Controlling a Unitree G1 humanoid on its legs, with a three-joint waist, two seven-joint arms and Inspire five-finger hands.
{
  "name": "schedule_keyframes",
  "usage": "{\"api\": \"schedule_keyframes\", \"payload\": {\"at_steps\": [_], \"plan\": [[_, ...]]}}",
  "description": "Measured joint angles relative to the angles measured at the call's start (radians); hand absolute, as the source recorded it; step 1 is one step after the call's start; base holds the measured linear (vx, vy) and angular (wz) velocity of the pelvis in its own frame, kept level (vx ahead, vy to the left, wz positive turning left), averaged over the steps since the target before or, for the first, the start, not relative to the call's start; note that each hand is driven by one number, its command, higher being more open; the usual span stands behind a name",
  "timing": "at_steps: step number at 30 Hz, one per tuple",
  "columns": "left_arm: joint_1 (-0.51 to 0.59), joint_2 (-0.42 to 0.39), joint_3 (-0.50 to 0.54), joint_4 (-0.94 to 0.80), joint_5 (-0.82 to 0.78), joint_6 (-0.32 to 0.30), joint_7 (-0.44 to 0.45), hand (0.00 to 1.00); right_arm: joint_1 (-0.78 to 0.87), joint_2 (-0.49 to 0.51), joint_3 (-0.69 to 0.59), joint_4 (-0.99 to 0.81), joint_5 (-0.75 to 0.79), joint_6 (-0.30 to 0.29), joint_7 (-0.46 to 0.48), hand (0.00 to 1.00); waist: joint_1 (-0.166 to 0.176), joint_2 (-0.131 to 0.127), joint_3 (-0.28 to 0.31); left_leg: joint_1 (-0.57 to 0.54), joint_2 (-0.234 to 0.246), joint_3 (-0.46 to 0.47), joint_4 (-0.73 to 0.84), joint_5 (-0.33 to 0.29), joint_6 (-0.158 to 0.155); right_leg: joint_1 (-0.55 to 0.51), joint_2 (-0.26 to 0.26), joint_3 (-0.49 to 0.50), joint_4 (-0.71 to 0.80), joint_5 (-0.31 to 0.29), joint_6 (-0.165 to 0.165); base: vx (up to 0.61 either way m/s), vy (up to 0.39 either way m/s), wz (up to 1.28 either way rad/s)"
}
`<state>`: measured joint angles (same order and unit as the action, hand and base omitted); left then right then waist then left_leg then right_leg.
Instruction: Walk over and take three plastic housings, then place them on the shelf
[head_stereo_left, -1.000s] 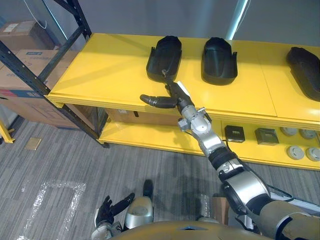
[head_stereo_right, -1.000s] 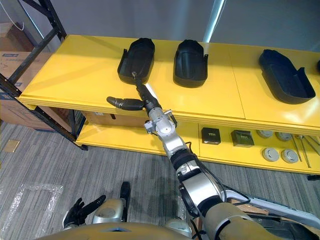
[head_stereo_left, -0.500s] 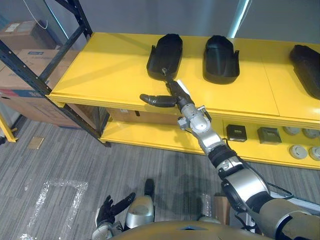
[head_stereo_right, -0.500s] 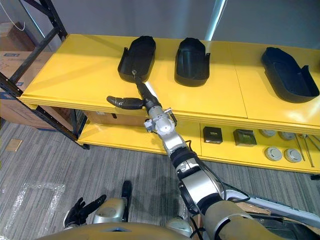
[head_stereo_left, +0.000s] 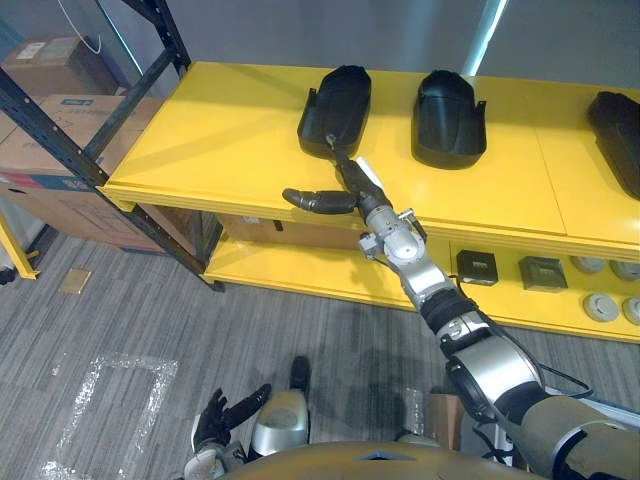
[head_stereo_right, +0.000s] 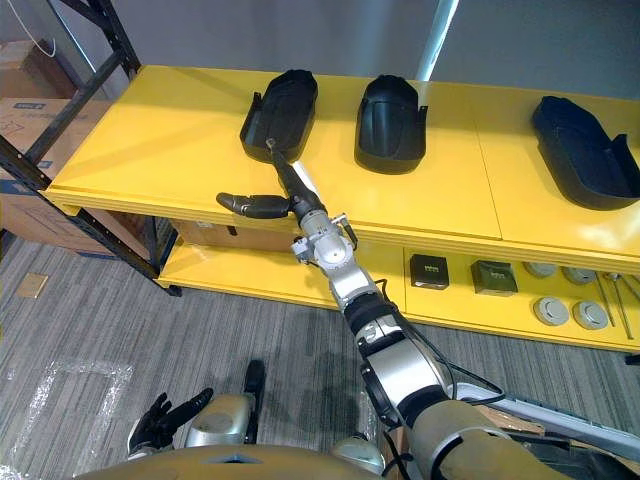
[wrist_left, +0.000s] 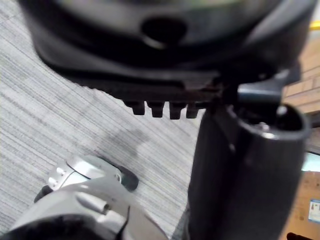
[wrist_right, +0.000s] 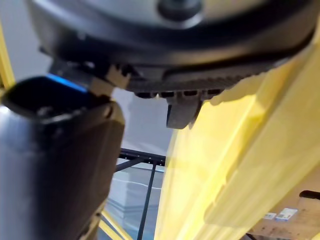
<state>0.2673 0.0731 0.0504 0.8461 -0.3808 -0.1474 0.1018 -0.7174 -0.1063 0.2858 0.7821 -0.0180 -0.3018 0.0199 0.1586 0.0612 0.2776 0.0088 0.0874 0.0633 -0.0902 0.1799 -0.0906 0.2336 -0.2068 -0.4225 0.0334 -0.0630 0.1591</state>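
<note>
Three black plastic housings lie on the yellow table top (head_stereo_left: 210, 140): a left one (head_stereo_left: 335, 108), a middle one (head_stereo_left: 449, 118) and a right one (head_stereo_left: 620, 125) at the view's edge. My right arm reaches far forward over the table's front edge. My right hand (head_stereo_left: 354, 185) is open, its straight fingers pointing at the near end of the left housing and its thumb (head_stereo_left: 315, 200) sticking out to the left. Whether the fingertips touch the housing I cannot tell. My left hand (head_stereo_left: 215, 428) hangs low at the lower left, open and holding nothing.
Under the table top a lower yellow shelf (head_stereo_left: 290, 272) carries small dark boxes (head_stereo_left: 476, 267) and round grey parts (head_stereo_left: 603, 305) on the right. A black rack frame (head_stereo_left: 95, 110) and cardboard boxes (head_stereo_left: 50, 90) stand on the left. Grey carpet lies in front.
The whole picture has shifted a little, so the camera moved. My right hand stays stretched out at the left housing's near end; the left hand hangs as before.
</note>
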Motion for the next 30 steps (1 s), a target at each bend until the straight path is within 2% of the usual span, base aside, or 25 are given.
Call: {"api": "schedule_keyframes", "payload": {"at_steps": [2,6,7,8,10,12,14,15,16,17,19,21,23,26,27,30], "plan": [[-0.003,0.000,0.004,0.001,0.005,-0.001,-0.001,1.00,0.017,-0.001,0.003,-0.055,0.026,0.000,0.029,1.00,0.001,-0.005,0.002,-0.001,0.004,0.014,0.000,-0.003,0.000,-0.008,0.004,0.016,0.000,0.001,0.000,0.00,-0.004,-0.16],[-0.001,0.001,0.036,0.002,0.021,-0.004,-0.002,1.00,0.169,-0.021,0.044,-0.472,0.076,0.005,0.139,1.00,-0.008,-0.035,0.001,-0.003,0.027,0.066,0.000,-0.016,-0.007,-0.044,0.017,0.073,-0.001,0.008,-0.008,0.03,-0.029,-0.38],[-0.001,0.008,0.045,0.004,0.035,-0.005,-0.001,1.00,0.245,-0.027,0.052,-0.647,0.124,0.006,0.190,1.00,-0.033,-0.054,-0.008,0.001,0.037,0.085,0.000,-0.023,-0.013,-0.054,0.021,0.097,-0.001,0.008,-0.010,0.02,-0.111,-1.32],[-0.004,0.045,0.041,0.029,0.079,-0.006,-0.004,1.00,0.491,-0.099,-0.012,-0.885,0.278,0.052,0.250,1.00,-0.113,-0.109,-0.047,0.029,0.072,0.172,0.000,-0.044,-0.023,-0.086,0.043,0.193,0.000,0.017,-0.024,0.00,-0.118,-1.32],[-0.007,0.046,0.039,0.029,0.079,-0.013,-0.006,1.00,0.534,-0.123,-0.044,-0.882,0.280,0.089,0.234,1.00,-0.128,-0.107,-0.047,0.034,0.083,0.180,0.000,-0.043,-0.026,-0.094,0.053,0.210,0.000,0.020,-0.030,-0.06,-0.078,-0.66],[-0.022,0.043,0.040,0.054,0.078,-0.014,-0.003,1.00,0.588,-0.144,-0.066,-0.885,0.279,0.101,0.236,1.00,-0.146,-0.104,-0.056,0.038,0.099,0.201,0.002,-0.040,-0.031,-0.111,0.071,0.225,0.000,0.022,-0.037,-0.05,-0.040,-0.15],[-0.040,0.045,0.044,0.092,0.078,0.003,0.001,1.00,0.702,-0.101,-0.102,-0.930,0.279,0.097,0.249,1.00,-0.155,-0.105,-0.059,0.044,0.108,0.254,0.004,-0.039,-0.046,-0.145,0.087,0.277,0.006,0.024,-0.041,-0.02,-0.016,-0.72],[-0.038,0.048,0.040,0.094,0.089,0.009,-0.001,1.00,0.784,-0.076,-0.139,-0.959,0.274,0.092,0.229,1.00,-0.162,-0.106,-0.060,0.056,0.114,0.303,0.001,-0.042,-0.049,-0.171,0.092,0.325,0.013,0.028,-0.043,0.02,0.016,-1.51],[-0.034,0.054,0.031,0.095,0.127,0.011,-0.003,1.00,0.868,-0.040,-0.217,-0.964,0.265,0.081,0.155,1.00,-0.175,-0.107,-0.063,0.078,0.116,0.380,0.000,-0.045,-0.047,-0.193,0.094,0.400,0.021,0.039,-0.041,0.04,0.032,-1.45],[-0.031,0.064,0.014,0.097,0.154,0.014,-0.006,1.00,0.900,-0.019,-0.271,-0.956,0.258,0.081,0.106,1.00,-0.194,-0.107,-0.068,0.087,0.115,0.411,0.000,-0.050,-0.047,-0.202,0.095,0.426,0.017,0.049,-0.039,0.05,0.053,-1.63],[-0.031,0.098,-0.047,0.098,0.197,0.018,-0.013,1.00,0.961,0.030,-0.492,-0.890,0.263,0.076,-0.115,1.00,-0.269,-0.107,-0.091,0.119,0.106,0.523,0.000,-0.073,-0.050,-0.245,0.099,0.534,0.001,0.080,-0.032,0.04,0.055,-1.48],[-0.032,0.104,-0.054,0.099,0.196,0.019,-0.014,1.00,0.997,0.027,-0.600,-0.851,0.266,0.067,-0.215,1.00,-0.305,-0.107,-0.110,0.135,0.105,0.589,0.001,-0.083,-0.059,-0.262,0.107,0.598,-0.026,0.108,-0.030,0.04,0.027,-1.19],[-0.066,0.101,-0.075,0.100,0.187,0.022,-0.008,1.00,1.096,0.022,-0.669,-0.808,0.266,0.016,-0.313,1.00,-0.359,-0.106,-0.122,0.171,0.117,0.679,0.001,-0.095,-0.073,-0.269,0.132,0.678,-0.058,0.140,-0.031,0.02,-0.011,-1.15],[-0.091,0.072,-0.094,0.074,0.187,0.018,-0.006,1.00,1.192,0.053,-0.679,-0.740,0.269,-0.036,-0.345,1.00,-0.393,-0.109,-0.127,0.218,0.141,0.760,0.000,-0.104,-0.094,-0.278,0.159,0.718,-0.055,0.142,-0.031,-0.07,-0.051,-0.90],[-0.095,0.043,-0.098,0.048,0.188,0.015,-0.005,1.00,1.221,0.075,-0.676,-0.722,0.273,-0.051,-0.347,1.00,-0.394,-0.108,-0.128,0.239,0.151,0.797,0.000,-0.112,-0.106,-0.290,0.155,0.667,-0.047,0.148,-0.035,-0.12,-0.062,-0.83],[-0.099,-0.017,-0.158,0.042,0.190,0.017,0.000,1.00,1.244,0.112,-0.651,-0.715,0.320,-0.091,-0.335,1.00,-0.397,-0.097,-0.138,0.244,0.167,0.801,0.000,-0.109,-0.114,-0.298,0.157,0.604,-0.031,0.150,-0.036,-0.08,-0.052,-0.16]]}}
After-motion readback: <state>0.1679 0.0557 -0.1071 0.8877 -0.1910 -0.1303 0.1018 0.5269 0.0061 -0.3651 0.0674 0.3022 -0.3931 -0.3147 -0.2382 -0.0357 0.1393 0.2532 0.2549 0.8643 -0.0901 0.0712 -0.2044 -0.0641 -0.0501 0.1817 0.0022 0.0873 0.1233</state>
